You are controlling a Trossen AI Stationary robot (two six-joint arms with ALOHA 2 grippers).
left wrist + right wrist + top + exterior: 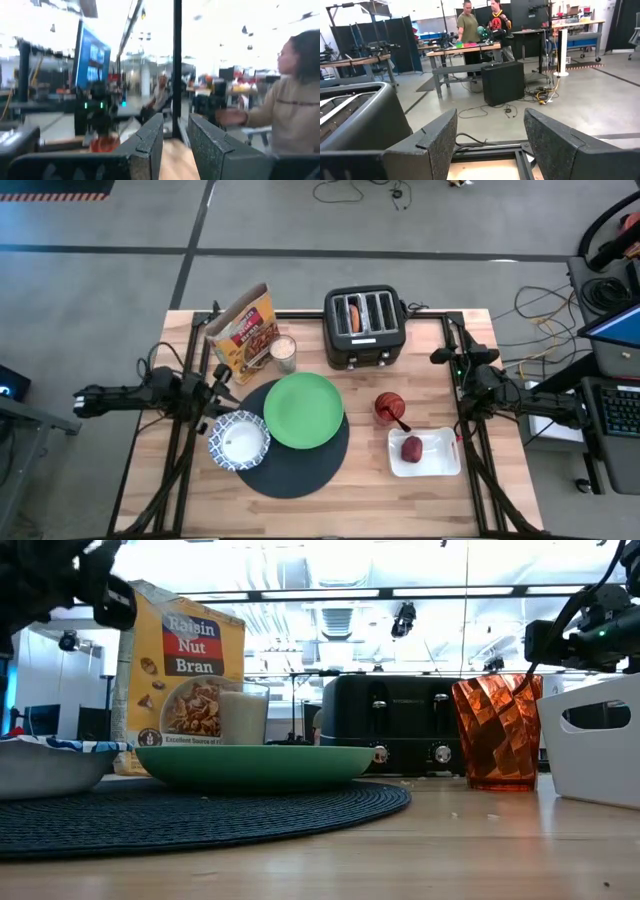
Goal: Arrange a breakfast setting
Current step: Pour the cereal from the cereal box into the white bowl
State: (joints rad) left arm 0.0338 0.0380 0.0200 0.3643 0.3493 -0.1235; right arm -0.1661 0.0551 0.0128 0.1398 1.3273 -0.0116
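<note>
The round dark placemat (296, 465) lies at the table's middle. The green plate (304, 410) rests on its far part and the blue-and-white bowl (239, 440) on its left edge. The small red cup (390, 408) stands right of the plate. The dark red fruit (412, 448) lies in a white tray (438, 460). The bagel (354, 318) stands in a slot of the black toaster (364, 330). I cannot make out the spoon. My left gripper (222, 392) is open a little, raised just beyond the bowl. My right gripper (452, 356) is open, raised near the toaster's right side.
A cereal box (245, 333) and a glass of milk (284, 353) stand at the far left, close to my left gripper. The toaster is at the far middle. People stand in the room beyond the table (470, 27), and one is near the table's side (290, 105).
</note>
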